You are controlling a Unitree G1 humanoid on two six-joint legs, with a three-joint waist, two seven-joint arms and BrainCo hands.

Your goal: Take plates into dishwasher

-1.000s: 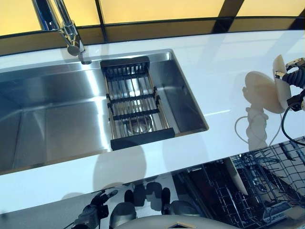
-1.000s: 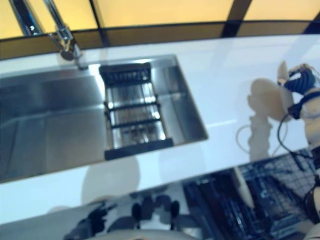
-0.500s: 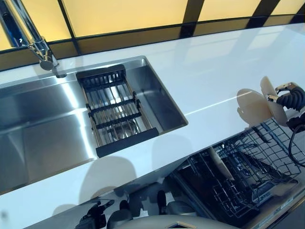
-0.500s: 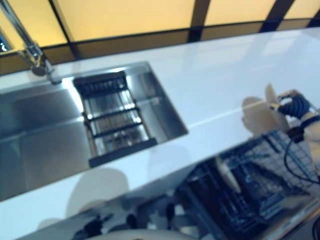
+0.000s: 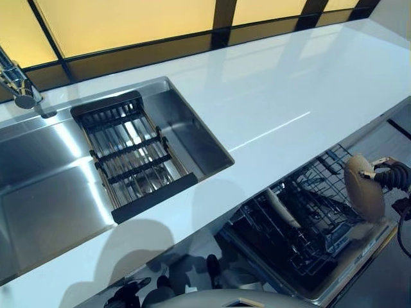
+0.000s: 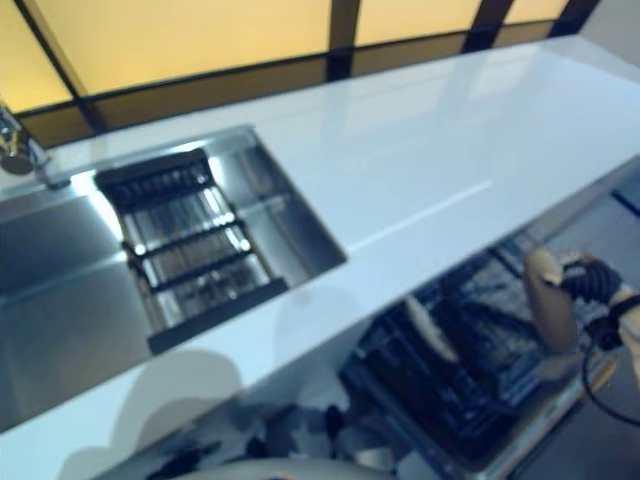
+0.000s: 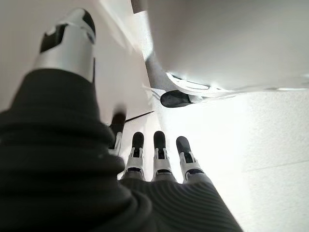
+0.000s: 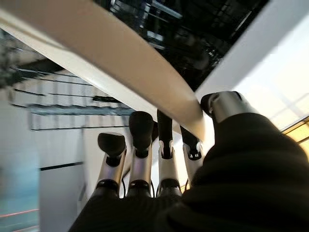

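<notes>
Plate (image 5: 363, 188), beige, pinched at its rim between thumb and fingers of right hand (image 5: 390, 174), held on edge over far right end of dishwasher rack (image 5: 302, 224). Another plate (image 5: 280, 208) upright in that rack. Left hand (image 7: 159, 159) relaxed, empty.

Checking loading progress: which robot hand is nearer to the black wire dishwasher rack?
The right. The right robot hand holds a beige round plate just over the black wire dishwasher rack; the left robot hand hangs low under the white counter, well off to the side.
</notes>
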